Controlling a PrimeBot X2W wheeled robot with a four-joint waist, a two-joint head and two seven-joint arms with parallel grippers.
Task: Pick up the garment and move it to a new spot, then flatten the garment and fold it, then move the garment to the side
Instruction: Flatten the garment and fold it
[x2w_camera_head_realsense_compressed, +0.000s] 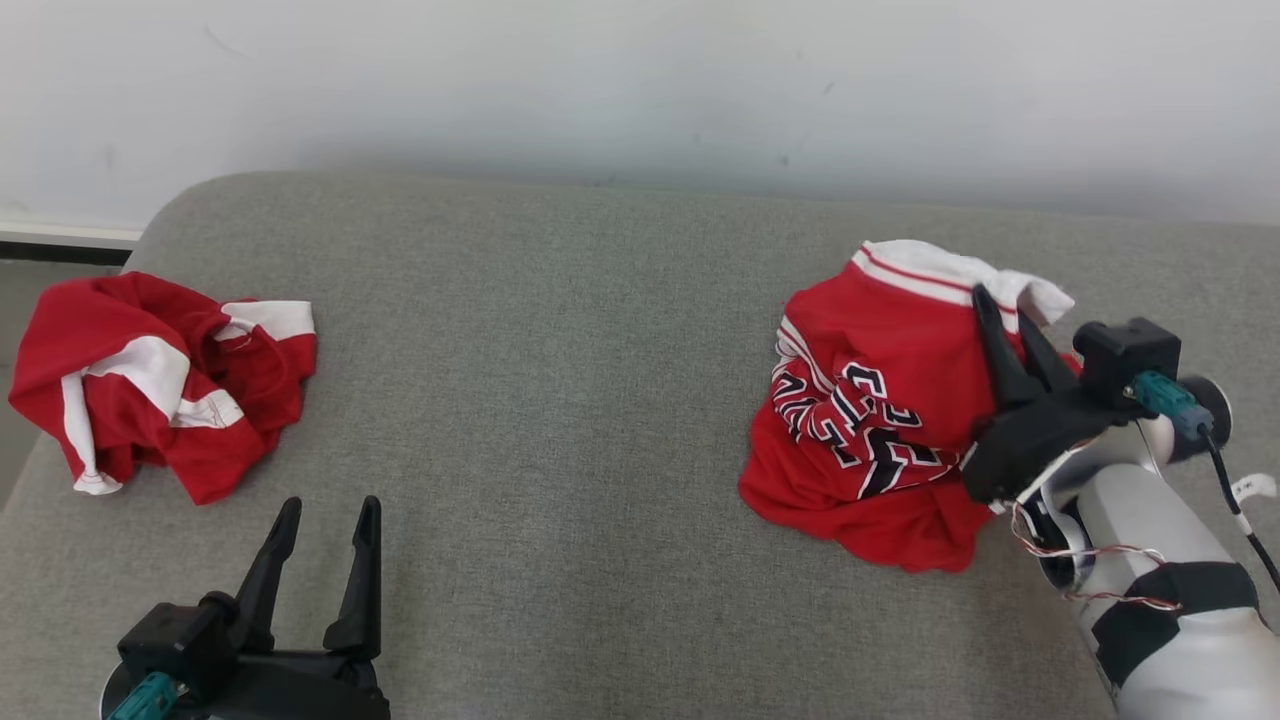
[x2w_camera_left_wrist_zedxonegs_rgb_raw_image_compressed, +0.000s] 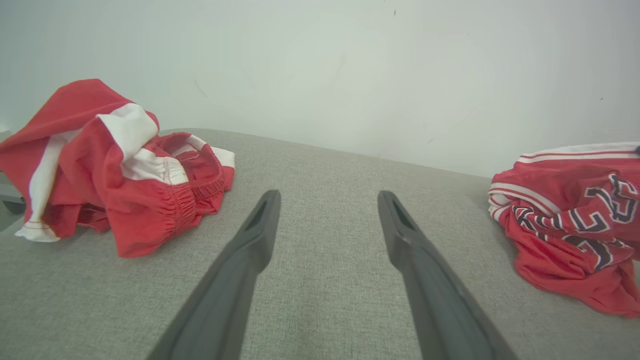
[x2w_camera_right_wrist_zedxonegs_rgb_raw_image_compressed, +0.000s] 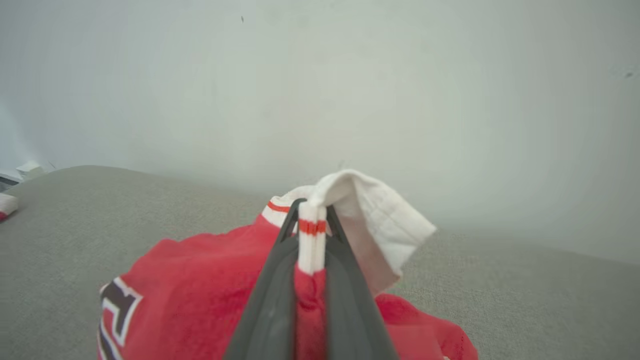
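We see our right tool (x2w_camera_head_realsense_compressed: 1000, 308) clenched on the red jersey (x2w_camera_head_realsense_compressed: 880, 400), which sits bunched in a heap on the right part of the grey fabric-covered surface (x2w_camera_head_realsense_compressed: 600, 400), not far from the pale wall (x2w_camera_head_realsense_compressed: 640, 80) behind it. In the right wrist view the two dark fingers (x2w_camera_right_wrist_zedxonegs_rgb_raw_image_compressed: 272, 300) stand almost together, and between them they pinch a fold of the jersey's white band (x2w_camera_right_wrist_zedxonegs_rgb_raw_image_compressed: 312, 245), which carries a thin red stripe. Above the fingertips the white cloth curls over into a loose flap, while the red body of the jersey spreads out below and to the left. The bulk of the jersey rests on the surface, and its dark lettering with white outlines faces the middle of the surface, crumpled so that we cannot read it. Our left tool (x2w_camera_head_realsense_compressed: 330, 505) hangs released at the lower left of the head view, its fingers spread wide with bare grey cloth between them and nothing touching them. A second garment (x2w_camera_head_realsense_compressed: 150, 390), red with white panels and a gathered elastic edge, lies crumpled at the left end of the surface, well apart from the jersey and near our left tool without touching it.
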